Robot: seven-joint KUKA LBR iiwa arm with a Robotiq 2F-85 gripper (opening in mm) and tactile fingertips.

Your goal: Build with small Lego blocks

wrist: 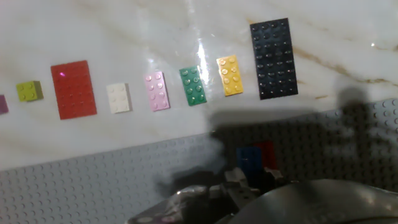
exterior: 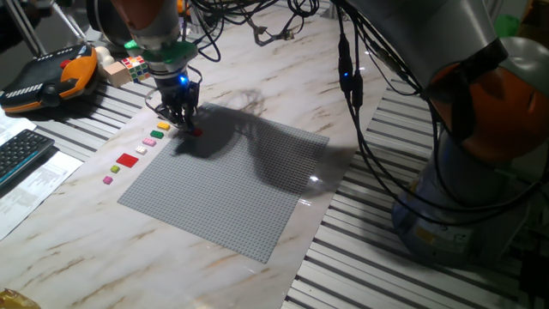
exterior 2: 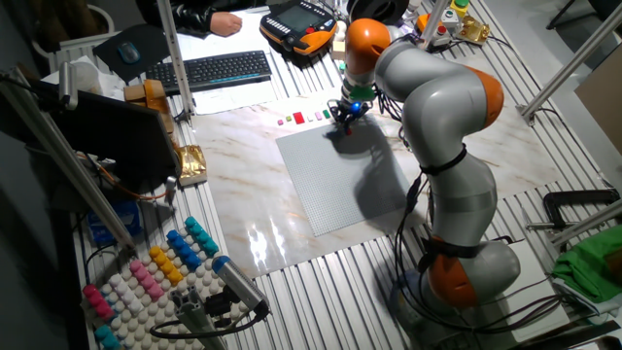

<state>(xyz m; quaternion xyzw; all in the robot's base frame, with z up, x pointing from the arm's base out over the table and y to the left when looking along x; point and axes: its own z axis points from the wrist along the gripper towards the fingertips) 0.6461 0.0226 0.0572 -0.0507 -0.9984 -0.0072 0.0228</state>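
The gripper [exterior: 183, 118] hangs low over the far corner of the grey baseplate [exterior: 232, 184], where a blue block [wrist: 249, 156] and a red block [wrist: 266, 153] sit side by side on its studs. The jaws are clenched. Just off the baseplate's edge, on the desk [exterior: 257, 73], lie the black plate [wrist: 273, 58], yellow [wrist: 229, 75], green [wrist: 193, 86], pink [wrist: 157, 91] and white [wrist: 118, 98] bricks and a larger red plate [wrist: 73, 88] in a row.

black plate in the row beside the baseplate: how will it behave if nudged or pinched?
The black plate looks rigid moulded plastic, so probably no flex. It lies flat and low, so unlikely to tip or roll. The marble tabletop looks glossy, so a nudge probably slides it; its thin edges may be awkward to pinch.
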